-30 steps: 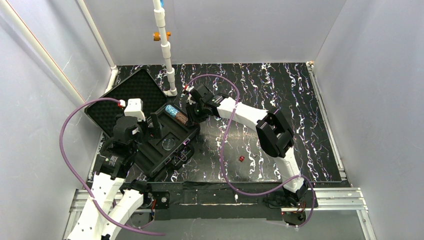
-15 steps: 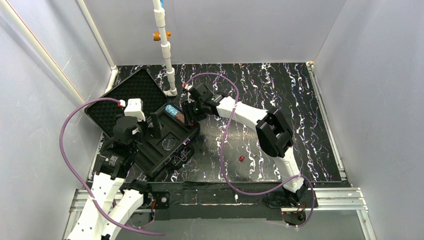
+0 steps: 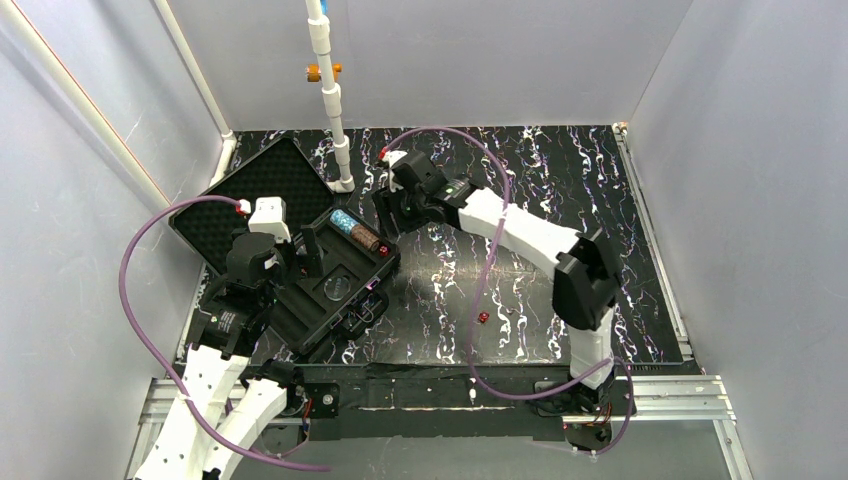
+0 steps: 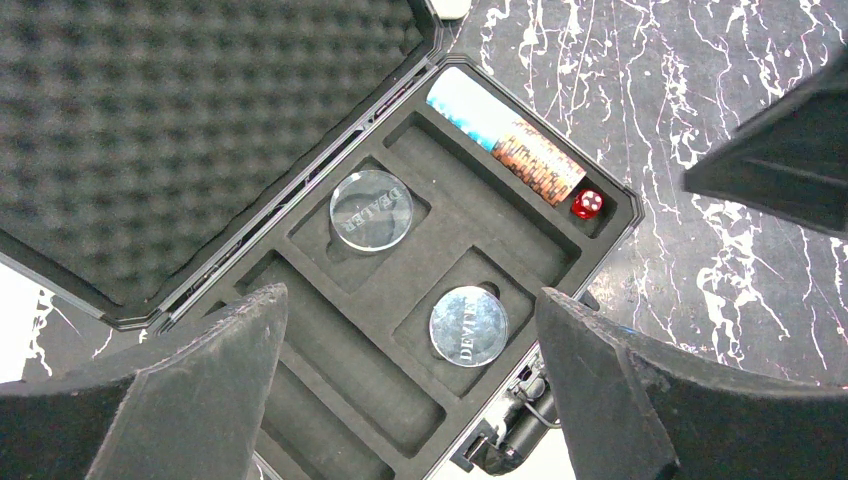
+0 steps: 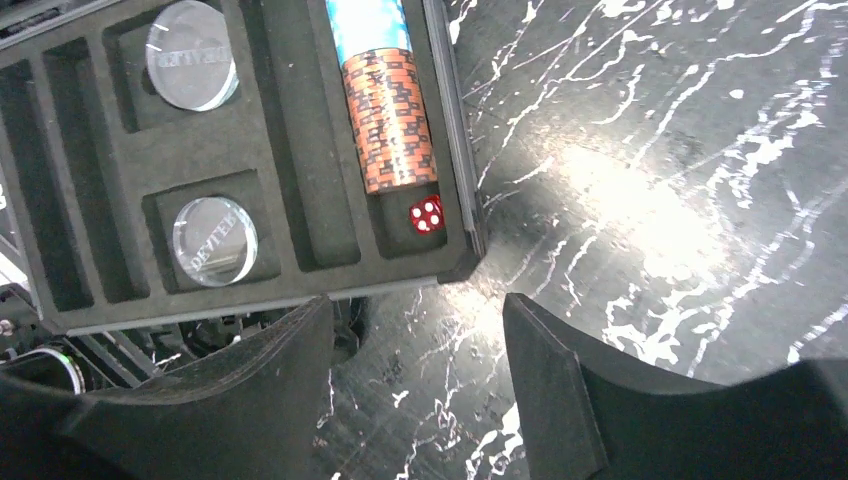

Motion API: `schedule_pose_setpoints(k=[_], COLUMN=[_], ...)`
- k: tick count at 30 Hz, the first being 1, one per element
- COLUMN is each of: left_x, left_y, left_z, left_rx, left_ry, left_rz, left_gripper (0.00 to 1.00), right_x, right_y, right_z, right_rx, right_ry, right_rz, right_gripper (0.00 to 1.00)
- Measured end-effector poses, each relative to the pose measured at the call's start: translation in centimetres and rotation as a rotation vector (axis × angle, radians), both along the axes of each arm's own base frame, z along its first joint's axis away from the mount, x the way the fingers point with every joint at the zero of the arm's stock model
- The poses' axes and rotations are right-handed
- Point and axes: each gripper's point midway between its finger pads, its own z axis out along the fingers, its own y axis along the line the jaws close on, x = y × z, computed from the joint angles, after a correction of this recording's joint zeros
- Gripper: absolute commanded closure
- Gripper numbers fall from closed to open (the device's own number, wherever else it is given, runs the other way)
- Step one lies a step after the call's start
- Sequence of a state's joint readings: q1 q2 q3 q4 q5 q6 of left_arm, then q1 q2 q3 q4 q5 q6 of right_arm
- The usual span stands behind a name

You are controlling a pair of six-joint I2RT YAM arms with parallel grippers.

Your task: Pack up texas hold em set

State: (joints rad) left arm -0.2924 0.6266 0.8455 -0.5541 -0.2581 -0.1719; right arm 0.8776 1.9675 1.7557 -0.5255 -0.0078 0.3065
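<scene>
Packed chips (image 5: 385, 120), discs (image 4: 371, 208), one die (image 5: 426, 214); yet to fetch table die (image 3: 483, 317), shut case (image 4: 470, 240); left gripper (image 4: 410, 400), right gripper (image 5: 415, 335) parted, empty

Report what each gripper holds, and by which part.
Nothing is held: the left gripper and the right gripper both stand open and empty near the case.

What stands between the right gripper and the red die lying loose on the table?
Nothing visible: bare table between the right gripper and the red die; only the arm's purple cable hangs beside it.

Die (image 5: 426, 215) beside chip stack (image 5: 388, 120), in case (image 5: 300, 283)
</scene>
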Motion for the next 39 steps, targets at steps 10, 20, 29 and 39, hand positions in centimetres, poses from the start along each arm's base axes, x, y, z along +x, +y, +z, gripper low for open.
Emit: schedule_pose_setpoints(k=[10, 20, 29, 39], left_x=[0.0, 0.0, 0.0, -0.1], left_y=[-0.1, -0.1, -0.1, -0.1], left_z=[0.0, 0.0, 0.0, 0.1], left_rx=[-0.002, -0.004, -0.004, -0.005], left_ry=[0.001, 0.001, -0.001, -0.004], left_rz=[-0.004, -0.007, -0.007, -0.006], left_gripper=[0.07, 0.07, 0.07, 0.07], right_x=[-1.7, -3.4, -4.5, -6.8], right_y=[-6.2, -12.5, -17.4, -19.7], right_z=[1.7, 0.3, -1.8, -5.3], right_rx=[-0.076, -0.200, -0.270, -0.306], right_ry=[-0.091, -0.092, -0.023, 0.103], right_rz=[-0.087, -0.251, -0.478, -0.627], right_gripper=[0.19, 0.08, 0.02, 0.16])
